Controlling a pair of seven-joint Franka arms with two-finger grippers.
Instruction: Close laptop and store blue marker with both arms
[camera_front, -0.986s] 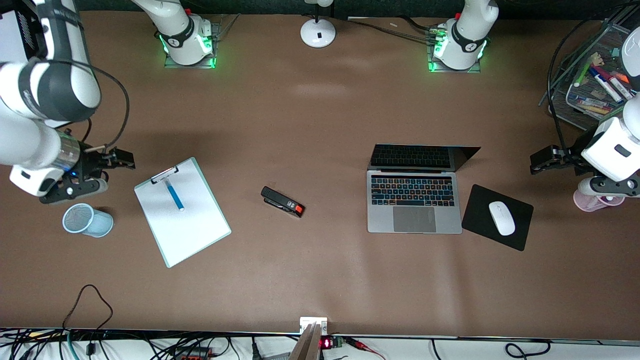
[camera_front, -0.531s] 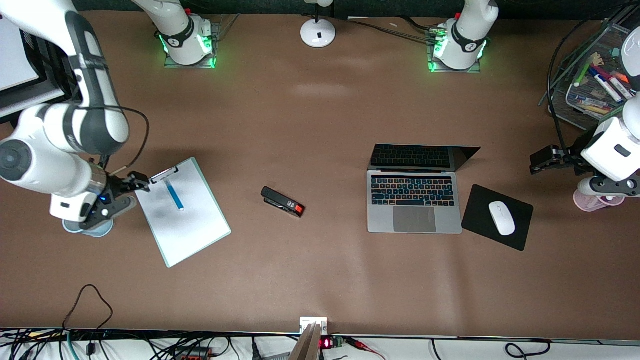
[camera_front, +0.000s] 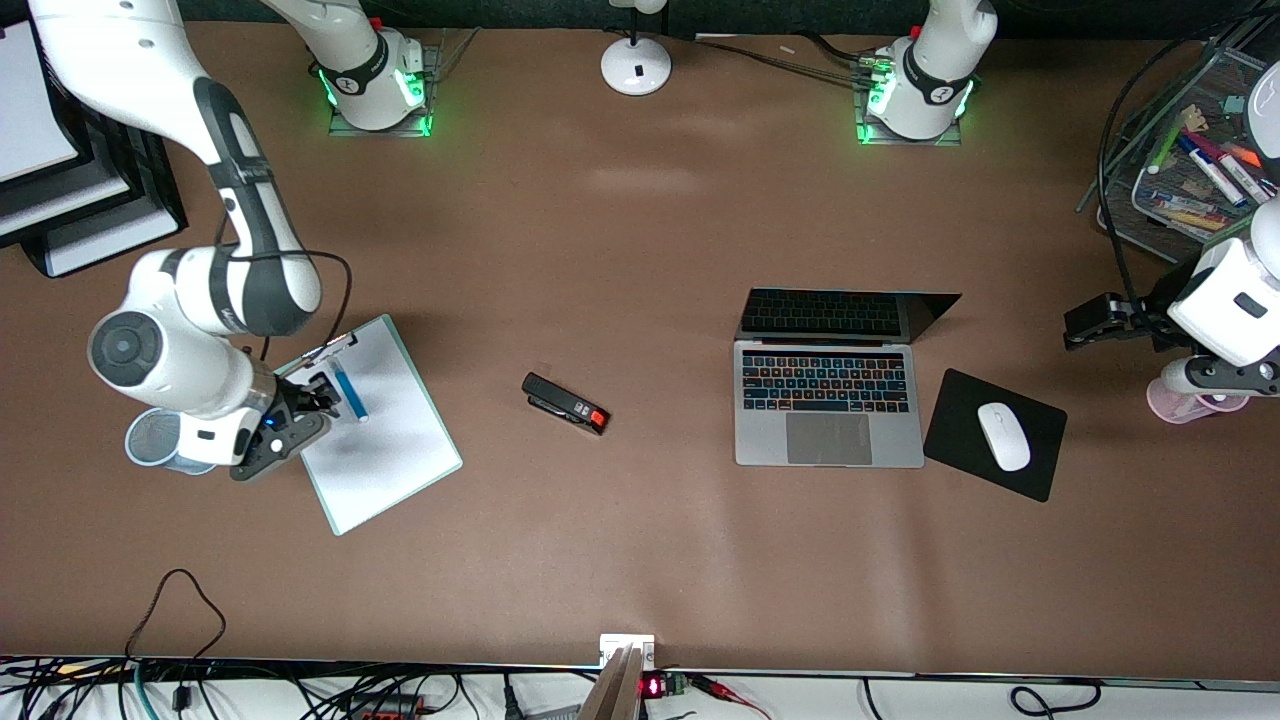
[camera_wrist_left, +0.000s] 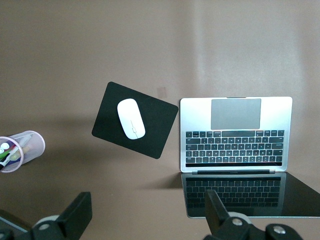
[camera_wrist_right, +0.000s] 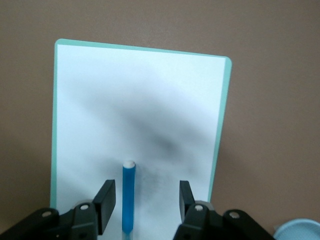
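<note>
The blue marker (camera_front: 349, 392) lies on a white clipboard (camera_front: 380, 450) toward the right arm's end of the table. My right gripper (camera_front: 318, 390) is open over the clipboard, its fingers (camera_wrist_right: 105, 199) on either side of the marker (camera_wrist_right: 128, 195), not touching it. The silver-grey laptop (camera_front: 828, 400) stands open toward the left arm's end, its screen tilted back. My left gripper (camera_front: 1082, 328) is open and empty above the table beside the laptop, which also shows in the left wrist view (camera_wrist_left: 236, 131). That arm waits.
A black stapler (camera_front: 565, 403) lies between clipboard and laptop. A white mouse (camera_front: 1003, 436) sits on a black mouse pad (camera_front: 960, 420) beside the laptop. A blue mesh cup (camera_front: 150, 438) stands by the clipboard, a pink cup (camera_front: 1180, 402) under the left arm. A wire tray of markers (camera_front: 1195, 170) stands beside the left arm.
My right arm has swung from beside the blue cup over the clipboard, bringing its open gripper to the marker. The left arm has barely moved.
</note>
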